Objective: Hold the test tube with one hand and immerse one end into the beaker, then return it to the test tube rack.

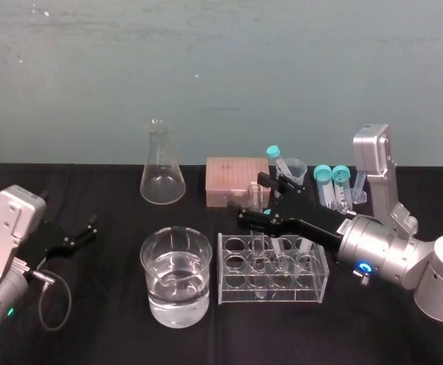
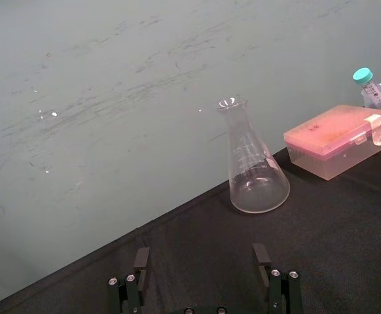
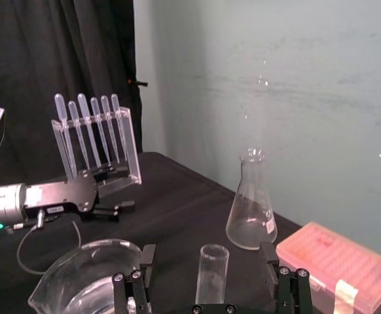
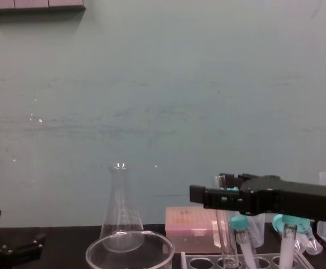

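You've got a clear conical flask (image 1: pixel 162 173) standing upright at the back of your black tabletop (image 1: pixel 100 319), looks empty. A pink tip box (image 1: pixel 237 181) sits just beside it, and a few teal-capped tubes (image 1: pixel 333 185) stand past that. There's also a clear stand (image 3: pixel 95 140) holding a row of upside-down test tubes.

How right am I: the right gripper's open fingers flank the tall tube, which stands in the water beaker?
Nearly. The test tube does sit between the open fingers of the right gripper, but it stands in the test tube rack, not the beaker, as the head view shows. The left gripper sits open, far left.
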